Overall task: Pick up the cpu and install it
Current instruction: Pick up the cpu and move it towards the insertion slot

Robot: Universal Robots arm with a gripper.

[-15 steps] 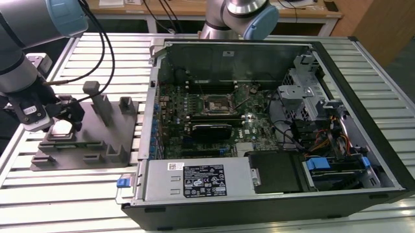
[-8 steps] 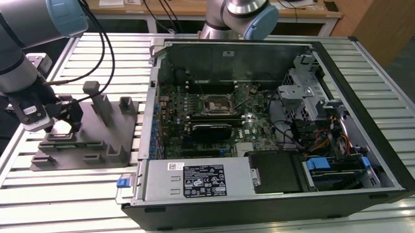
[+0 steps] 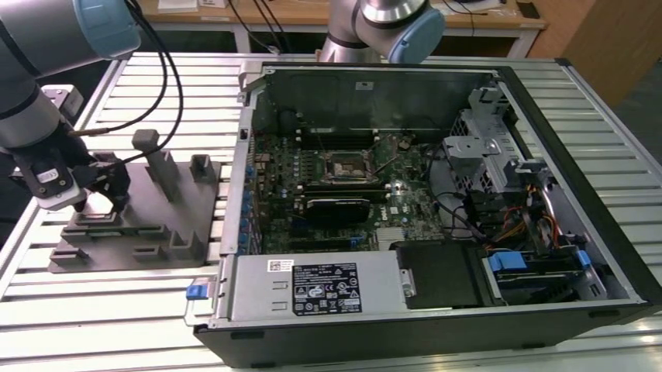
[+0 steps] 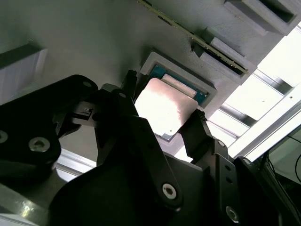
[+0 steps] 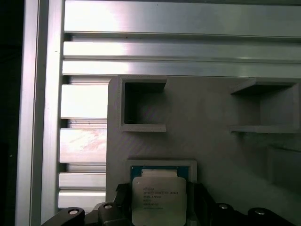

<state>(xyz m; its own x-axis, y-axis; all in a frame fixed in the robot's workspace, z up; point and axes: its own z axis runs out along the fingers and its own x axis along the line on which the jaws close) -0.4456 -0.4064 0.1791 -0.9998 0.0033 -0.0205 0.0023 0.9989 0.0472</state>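
Currently, I have the end effector [image 4: 164, 98] straddling the cpu [image 5: 159, 200], seated in its pocket on the grey fixture [image 5: 211, 150]; whether it is clamped I cannot tell. Neither lift nor installation is done.

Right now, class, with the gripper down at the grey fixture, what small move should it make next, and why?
Probably close the gripper on the cpu. In both wrist views its fingers stand on either side of the chip, apparently with slight gaps, and the cpu lies flat in its recess in the grey fixture, not yet lifted.
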